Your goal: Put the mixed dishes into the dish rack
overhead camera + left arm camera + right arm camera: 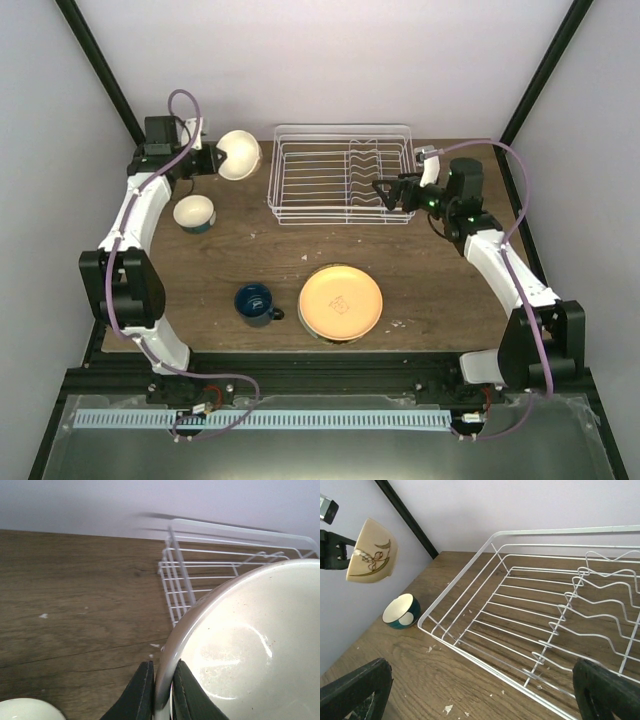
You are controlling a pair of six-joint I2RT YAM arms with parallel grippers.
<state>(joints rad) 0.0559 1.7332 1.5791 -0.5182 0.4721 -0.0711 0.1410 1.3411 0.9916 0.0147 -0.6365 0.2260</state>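
We saw the cream bowl held off the table, just left of the dish rack's far-left corner. The blue-outside white bowl sat nearer, the dark blue mug and orange-yellow plate nearer again. The left wrist view showed the left gripper pinching the rim. The right wrist view showed a brown leaf drawing outside. The right gripper gaped wide at the rack's right end.

Cream bowl with a brown sprig motif, white wire rack, dark blue mug, orange-yellow plate
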